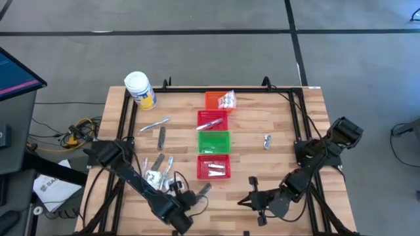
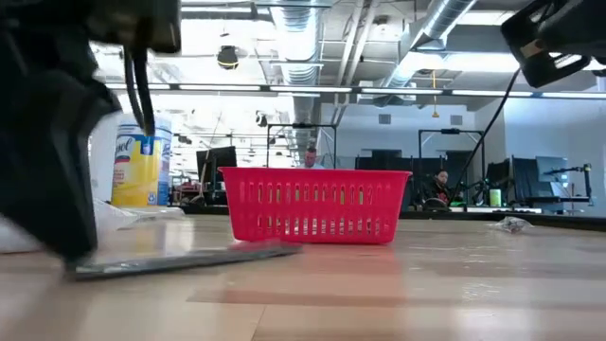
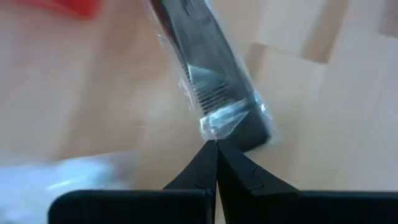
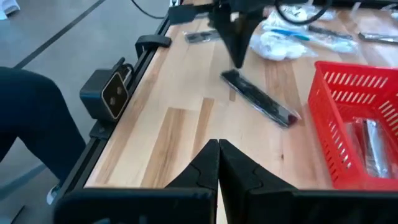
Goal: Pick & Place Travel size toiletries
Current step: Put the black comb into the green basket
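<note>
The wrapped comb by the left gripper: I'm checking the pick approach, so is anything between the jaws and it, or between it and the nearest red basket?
Nothing visible. The left gripper, jaws shut, sits right at the end of the wrapped comb. Bare wood lies between the comb and the red basket.

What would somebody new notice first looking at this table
A column of small mesh baskets runs down the table's middle: orange, red, green, red. The left gripper, shut, sits at the end of a dark wrapped comb near the front edge, beside a scatter of toiletries. A white jar stands at the far left corner.
</note>
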`<move>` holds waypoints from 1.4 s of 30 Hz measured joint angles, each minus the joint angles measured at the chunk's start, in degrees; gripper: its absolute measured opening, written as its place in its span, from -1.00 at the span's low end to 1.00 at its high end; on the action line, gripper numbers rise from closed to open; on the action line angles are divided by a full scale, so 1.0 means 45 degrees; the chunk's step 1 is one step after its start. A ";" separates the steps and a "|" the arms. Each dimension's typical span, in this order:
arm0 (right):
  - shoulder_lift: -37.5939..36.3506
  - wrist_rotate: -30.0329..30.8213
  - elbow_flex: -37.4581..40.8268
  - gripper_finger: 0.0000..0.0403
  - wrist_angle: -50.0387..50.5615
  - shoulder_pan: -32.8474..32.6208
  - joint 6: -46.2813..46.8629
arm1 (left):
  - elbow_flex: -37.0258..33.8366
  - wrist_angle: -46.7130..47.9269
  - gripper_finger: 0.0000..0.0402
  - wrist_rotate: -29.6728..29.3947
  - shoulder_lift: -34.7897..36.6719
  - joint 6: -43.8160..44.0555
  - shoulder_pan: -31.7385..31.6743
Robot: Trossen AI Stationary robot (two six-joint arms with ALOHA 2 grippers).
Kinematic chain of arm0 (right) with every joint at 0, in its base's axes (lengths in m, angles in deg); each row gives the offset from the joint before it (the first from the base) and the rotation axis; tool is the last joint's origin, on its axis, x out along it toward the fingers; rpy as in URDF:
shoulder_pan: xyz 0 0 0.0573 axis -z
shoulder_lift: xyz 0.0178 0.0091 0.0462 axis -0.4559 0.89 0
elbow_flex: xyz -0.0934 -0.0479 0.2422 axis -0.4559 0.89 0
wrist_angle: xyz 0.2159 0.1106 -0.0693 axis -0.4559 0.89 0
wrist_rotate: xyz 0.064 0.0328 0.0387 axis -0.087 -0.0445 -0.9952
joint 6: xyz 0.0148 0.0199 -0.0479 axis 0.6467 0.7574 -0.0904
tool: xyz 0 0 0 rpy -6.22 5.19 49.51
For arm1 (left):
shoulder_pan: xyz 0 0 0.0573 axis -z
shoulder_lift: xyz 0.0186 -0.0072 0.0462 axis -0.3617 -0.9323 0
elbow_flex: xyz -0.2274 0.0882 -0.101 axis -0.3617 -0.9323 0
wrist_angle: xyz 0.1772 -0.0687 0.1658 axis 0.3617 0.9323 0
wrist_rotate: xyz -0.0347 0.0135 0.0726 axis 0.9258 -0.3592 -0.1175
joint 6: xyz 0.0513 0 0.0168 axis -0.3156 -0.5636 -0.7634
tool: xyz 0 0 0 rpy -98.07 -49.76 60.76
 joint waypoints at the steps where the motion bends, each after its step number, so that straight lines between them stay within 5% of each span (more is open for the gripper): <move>1: 0.0045 0.0000 -0.0008 -1.00 -0.0045 0.0011 -0.0010 | 0.0000 0.0153 -1.00 -0.0079 0.0269 -0.0202 0.0000; 9: 0.1259 -0.0057 -0.0005 -1.00 -0.1379 0.0648 -0.0607 | 0.0010 -0.0028 -1.00 -0.2334 0.1713 -0.0963 -0.0213; 21: 0.1394 -0.0658 -0.0008 -1.00 -0.3733 0.1448 -0.1938 | 0.0485 -0.1958 -1.00 -0.4092 -0.1368 0.1146 -0.0386; 30: 0.1452 -0.0617 -0.0005 -1.00 -0.3797 0.1311 -0.1928 | 0.0603 -0.2013 -1.00 -0.5183 -0.1286 0.1364 -0.0355; 42: 0.1452 -0.0610 -0.0005 -1.00 -0.3251 0.0950 -0.1402 | 0.0607 -0.1735 -1.00 -0.3682 -0.1308 0.1247 -0.0878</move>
